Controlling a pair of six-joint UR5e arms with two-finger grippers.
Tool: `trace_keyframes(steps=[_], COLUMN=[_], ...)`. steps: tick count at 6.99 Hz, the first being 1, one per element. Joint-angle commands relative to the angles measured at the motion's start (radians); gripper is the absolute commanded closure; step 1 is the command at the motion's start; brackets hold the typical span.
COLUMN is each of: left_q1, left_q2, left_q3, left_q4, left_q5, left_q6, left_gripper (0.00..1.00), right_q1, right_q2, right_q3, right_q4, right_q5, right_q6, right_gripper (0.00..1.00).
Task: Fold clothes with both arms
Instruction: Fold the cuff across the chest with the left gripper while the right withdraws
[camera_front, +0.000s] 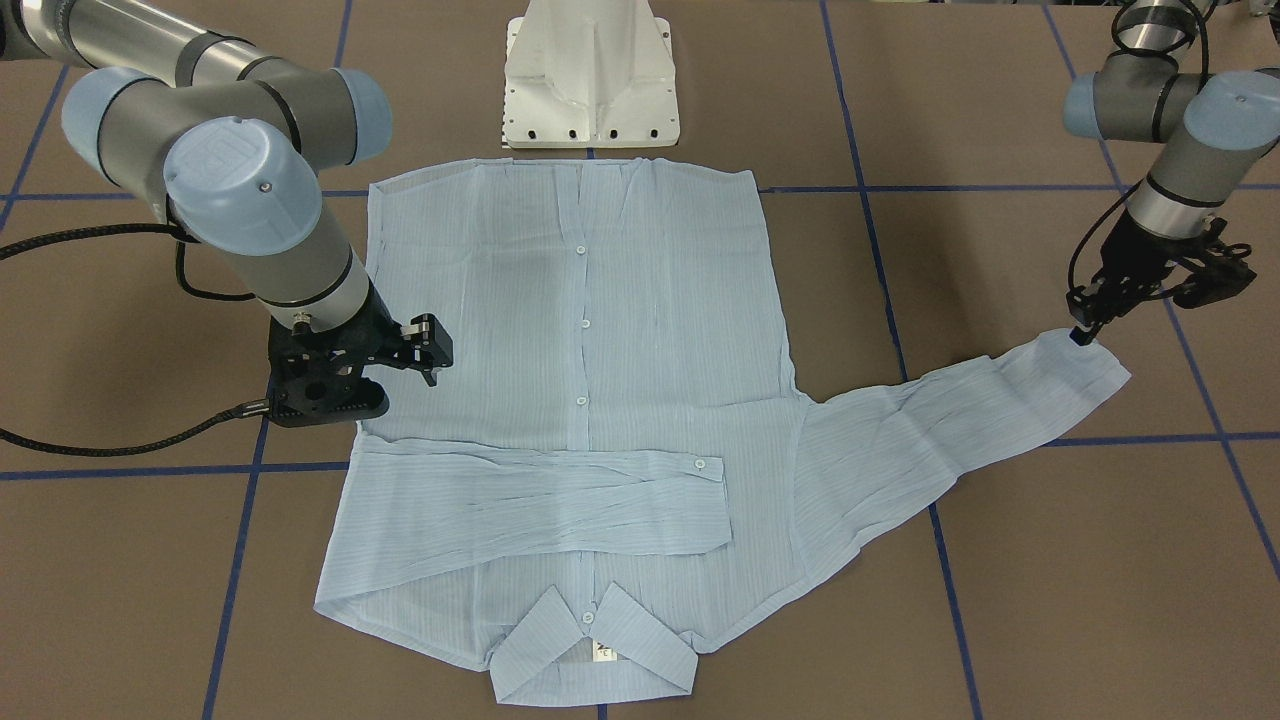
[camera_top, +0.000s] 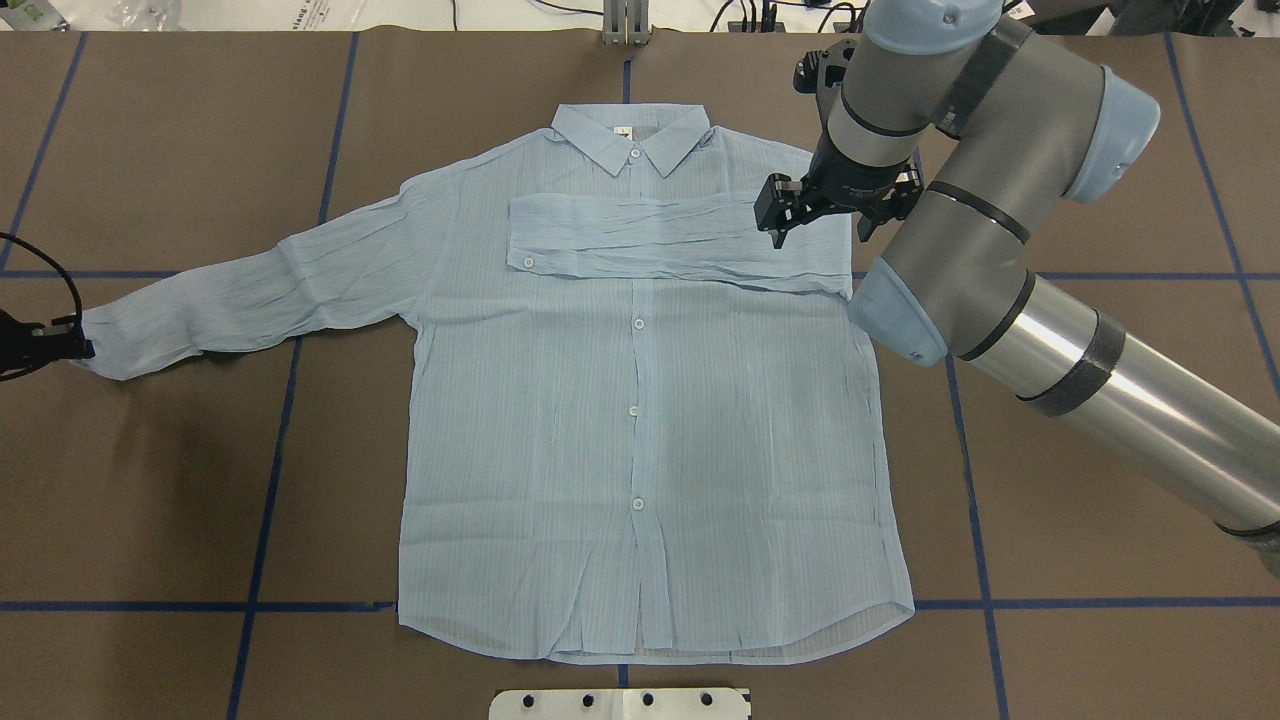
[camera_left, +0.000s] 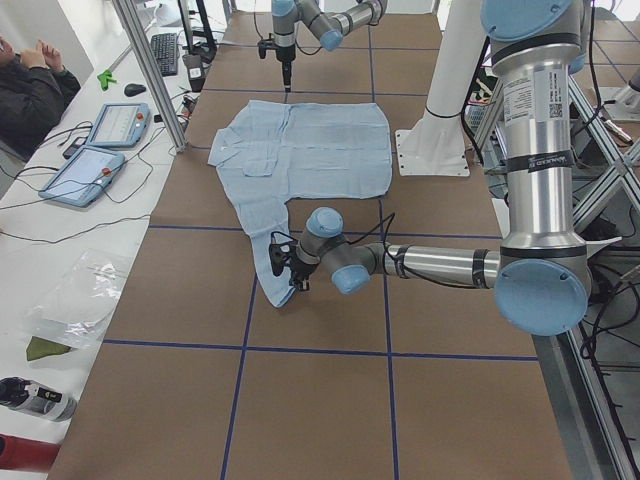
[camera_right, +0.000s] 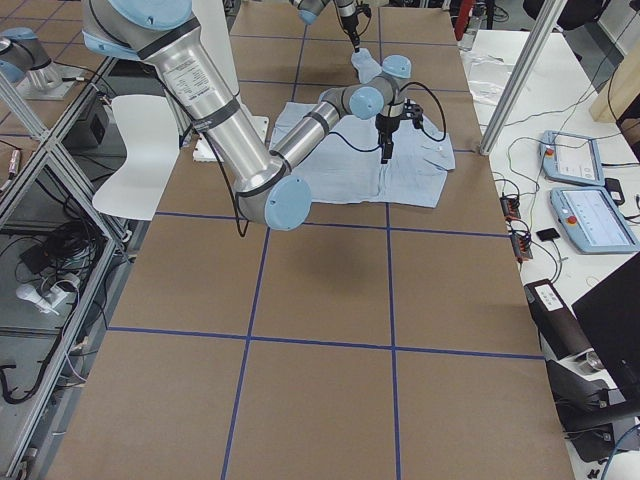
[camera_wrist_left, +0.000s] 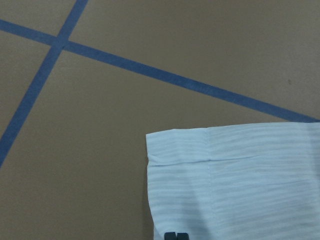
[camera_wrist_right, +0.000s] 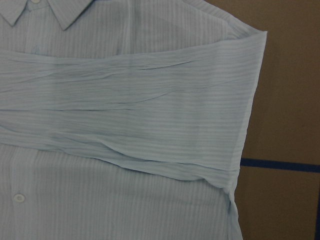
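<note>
On the middle of the brown table (camera_top: 150, 480): one thin light-blue shirt (camera_top: 640, 420), spread flat, front up and buttoned. Finely striped, faintly see-through, creased in long soft wrinkles. Hem towards the robot's edge of the table, just short of the white base (camera_front: 590, 75); collar (camera_top: 640, 135) towards the opposite edge, points laid open, with a small white label (camera_front: 603, 652) inside the neck. Small white buttons (camera_top: 637, 323) in a straight row down the centre.

Folded sleeve (camera_top: 640, 240), on the robot's right: laid across the chest just below the collar, parallel to the shoulders. Rumpled along its length, ending past the button row in a cuff with one button.

Outstretched sleeve (camera_top: 260, 295), on the robot's left: slanting away from the body towards the table's left end, flat on the surface, crossing one of the blue tape lines (camera_top: 270, 450). Squared off at the cuff (camera_wrist_left: 225, 175), stitched seam plain in the left wrist view.

Left gripper (camera_front: 1082, 335): down at that cuff's end, fingertips pressed together and pinching its edge, cuff otherwise flat on the table.

Right gripper (camera_front: 430, 355): over the shoulder where the folded sleeve turns back, above the cloth, holding nothing. Jaws seemingly spread, with no fingertip in its own wrist view.
</note>
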Motion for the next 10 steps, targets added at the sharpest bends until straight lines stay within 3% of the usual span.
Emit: trace_keyframes(steps=[1, 4, 7, 10], left_q1=[-0.013, -0.033, -0.026, 0.026], left_q2=[-0.075, -0.396, -0.694, -0.94], left_q3=[-0.12, -0.187, -0.169, -0.061], left_q4=[0.177, 0.553, 0.789, 0.792], left_q5=[-0.038, -0.038, -0.041, -0.163], left_q6=[-0.002, -0.011, -0.13, -0.436], left_gripper=[1.0, 1.0, 1.0, 1.0], right_q1=[0.02, 0.085, 0.155, 0.2], right_q2=[-0.036, -0.169, -0.273, -0.335], right_q3=[0.013, 0.072, 0.084, 0.086], right_q4=[0.0, -0.002, 0.009, 0.008], right_q5=[0.003, 0.011, 0.052, 0.071], right_q6=[-0.005, -0.134, -0.257, -0.337], right_gripper=[0.0, 0.0, 0.0, 0.0])
